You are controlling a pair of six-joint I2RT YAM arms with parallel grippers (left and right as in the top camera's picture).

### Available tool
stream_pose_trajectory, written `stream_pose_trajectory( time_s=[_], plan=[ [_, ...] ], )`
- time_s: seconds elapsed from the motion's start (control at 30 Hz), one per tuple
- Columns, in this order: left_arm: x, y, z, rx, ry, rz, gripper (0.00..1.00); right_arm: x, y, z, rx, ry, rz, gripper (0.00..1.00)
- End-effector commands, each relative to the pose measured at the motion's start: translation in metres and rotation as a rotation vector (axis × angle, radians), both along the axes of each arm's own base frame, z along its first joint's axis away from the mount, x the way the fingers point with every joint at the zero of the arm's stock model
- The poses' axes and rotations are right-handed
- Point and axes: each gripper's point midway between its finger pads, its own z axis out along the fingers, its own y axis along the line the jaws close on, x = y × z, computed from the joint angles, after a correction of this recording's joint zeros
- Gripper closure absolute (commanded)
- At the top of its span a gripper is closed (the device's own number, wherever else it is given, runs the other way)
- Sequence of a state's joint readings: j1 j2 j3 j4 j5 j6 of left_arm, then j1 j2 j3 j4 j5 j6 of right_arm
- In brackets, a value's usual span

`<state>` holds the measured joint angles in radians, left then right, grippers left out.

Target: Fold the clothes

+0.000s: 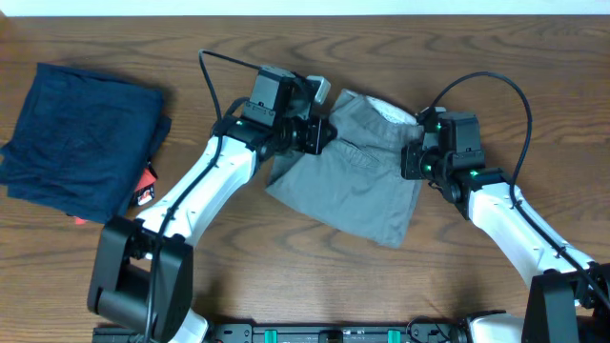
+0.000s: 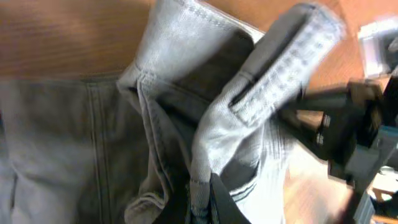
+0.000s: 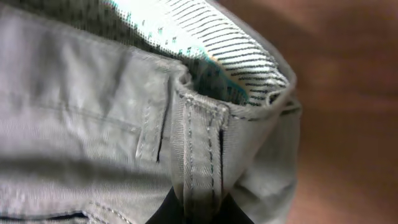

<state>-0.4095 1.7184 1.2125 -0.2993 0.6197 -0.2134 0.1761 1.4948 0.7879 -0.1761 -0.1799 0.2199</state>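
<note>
The grey shorts [image 1: 357, 186] lie crumpled in the middle of the wooden table, with whitish striped lining showing at the top right. My left gripper [image 1: 319, 133] is shut on a pinched fold of the fabric at the shorts' upper left; in the left wrist view the grey fabric [image 2: 249, 118] rises between the fingers [image 2: 202, 208]. My right gripper [image 1: 412, 160] is shut on the waistband at the shorts' right edge; in the right wrist view the stitched band [image 3: 202, 162] sits between the fingers [image 3: 200, 214], with the striped lining [image 3: 211, 43] above it.
A dark navy folded garment [image 1: 81, 138] lies at the far left, with a small red item [image 1: 143, 186] at its lower right edge. Bare wood table [image 1: 286, 267] shows in front of the shorts.
</note>
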Motion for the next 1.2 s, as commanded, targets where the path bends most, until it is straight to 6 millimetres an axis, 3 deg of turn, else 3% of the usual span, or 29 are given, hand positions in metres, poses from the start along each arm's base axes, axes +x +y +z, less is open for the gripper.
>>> stream_pose_trajectory(
  time_s=[0.0, 0.17, 0.27, 0.4, 0.57, 0.63, 0.67, 0.77, 0.9, 1.07, 1.17],
  plan=[
    [-0.005, 0.010, -0.010, 0.044, 0.065, 0.045, 0.94, 0.012, 0.004, 0.018, -0.021, -0.081, 0.018, 0.97],
    [-0.009, 0.038, -0.033, 0.199, 0.124, 0.146, 0.94, 0.016, 0.020, 0.028, -0.015, -0.153, 0.154, 0.99],
    [-0.001, 0.056, -0.041, 0.286, 0.115, 0.245, 0.94, 0.018, 0.017, 0.027, -0.032, -0.158, 0.147, 0.98],
    [0.011, 0.077, -0.045, 0.355, 0.103, 0.391, 0.94, 0.021, 0.008, 0.012, -0.077, -0.128, 0.111, 0.96],
    [0.018, 0.088, -0.053, 0.374, 0.099, 0.494, 0.94, 0.027, 0.008, -0.009, -0.088, -0.103, 0.105, 0.94],
    [0.021, 0.089, -0.059, 0.383, 0.095, 0.500, 0.93, 0.032, 0.008, -0.016, -0.089, -0.106, 0.101, 0.85],
    [0.022, 0.089, -0.063, 0.392, 0.095, 0.504, 0.90, 0.035, 0.006, -0.020, -0.090, -0.101, 0.076, 0.84],
    [0.027, 0.090, -0.082, 0.415, 0.106, 0.509, 0.67, 0.038, -0.003, -0.034, -0.105, -0.072, 0.007, 0.73],
    [0.033, 0.100, -0.100, 0.434, 0.137, 0.530, 0.55, 0.034, -0.006, -0.037, -0.114, -0.049, 0.001, 0.67],
    [0.048, 0.138, -0.085, 0.408, 0.129, 0.617, 0.32, 0.032, -0.008, -0.006, -0.103, -0.103, -0.007, 0.63],
    [0.050, 0.141, -0.079, 0.307, 0.174, 0.600, 0.16, 0.031, -0.008, 0.022, -0.092, -0.162, -0.010, 0.58]
  ],
)
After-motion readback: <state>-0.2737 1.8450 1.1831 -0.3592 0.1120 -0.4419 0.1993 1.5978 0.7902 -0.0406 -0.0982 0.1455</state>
